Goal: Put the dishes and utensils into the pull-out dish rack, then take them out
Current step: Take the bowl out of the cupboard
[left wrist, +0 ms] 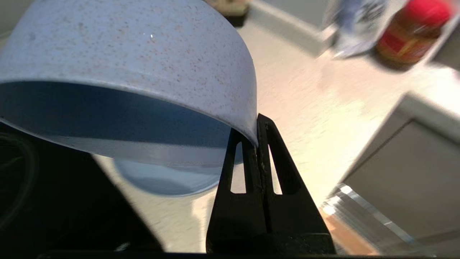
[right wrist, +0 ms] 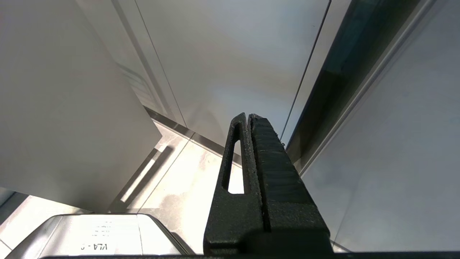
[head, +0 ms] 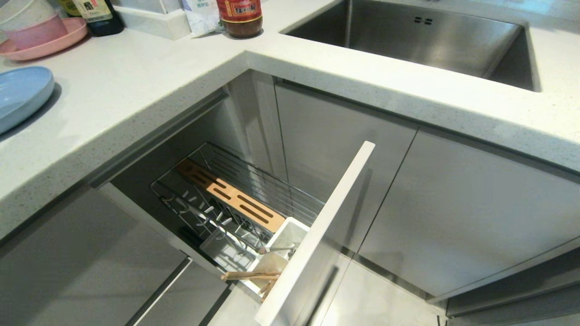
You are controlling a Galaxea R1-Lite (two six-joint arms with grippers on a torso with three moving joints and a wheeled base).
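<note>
In the left wrist view my left gripper (left wrist: 257, 133) is shut on the rim of the speckled blue-grey bowl (left wrist: 125, 57), held tilted above the countertop. Beneath the bowl lies the light blue plate (left wrist: 165, 180), which also shows at the counter's left edge (head: 18, 95). The pull-out dish rack (head: 272, 190) stands open under the counter, with its wooden strip (head: 231, 197) and pale front panel (head: 317, 235). Its white cutlery cup (head: 290, 233) holds the spoon (head: 276, 249) and the chopsticks (head: 249, 275). My right gripper (right wrist: 248, 117) is shut and empty, parked low by the cabinet fronts. Neither arm shows in the head view.
A pink plate with stacked bowls (head: 41, 40), a dark bottle (head: 99, 16) and a red-capped jar (head: 240, 18) stand at the back of the counter. The steel sink (head: 417, 40) lies at the right. Grey cabinet doors (head: 453, 217) flank the open rack.
</note>
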